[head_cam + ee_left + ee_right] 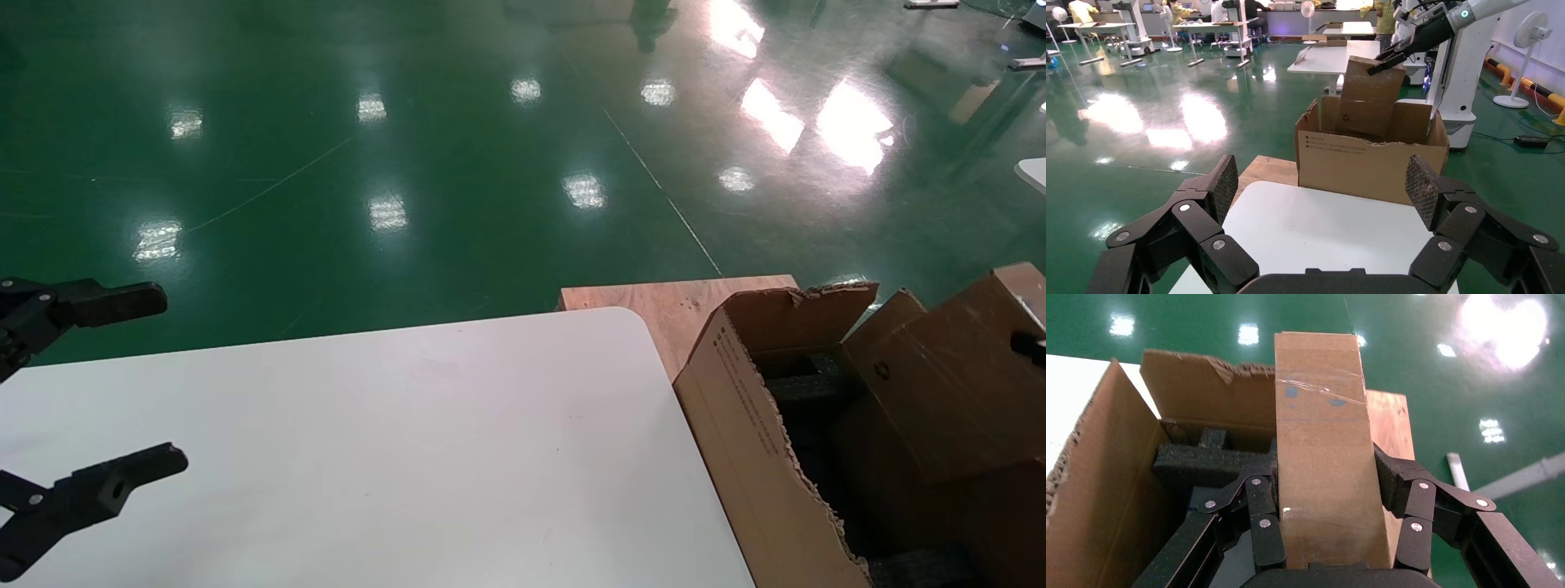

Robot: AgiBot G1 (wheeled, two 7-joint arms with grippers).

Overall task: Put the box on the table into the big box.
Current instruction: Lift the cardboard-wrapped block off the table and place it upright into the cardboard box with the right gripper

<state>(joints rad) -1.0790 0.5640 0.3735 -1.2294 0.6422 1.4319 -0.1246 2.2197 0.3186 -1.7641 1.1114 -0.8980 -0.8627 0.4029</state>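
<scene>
In the head view, the left gripper (pixel 98 384) idles with fingers apart over the left edge of the table (pixel 409 457), while the box (pixel 948 376) hangs above the big box (pixel 752 441) standing off the table's right edge. The left wrist view shows the right gripper (pixel 1381 63) holding the box partly inside the carton's torn flaps. In the right wrist view its pads (pixel 1389 478) clamp the box over black foam (pixel 1199 462). The placing step is underway; next, I judge, calls for lowering and releasing.

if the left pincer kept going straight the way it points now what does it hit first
Probably the printed side wall of the large torn brown corrugated carton, just past the white tabletop's far edge. The open left pincer looks aimed at it, though its height over the tabletop is unclear.
</scene>
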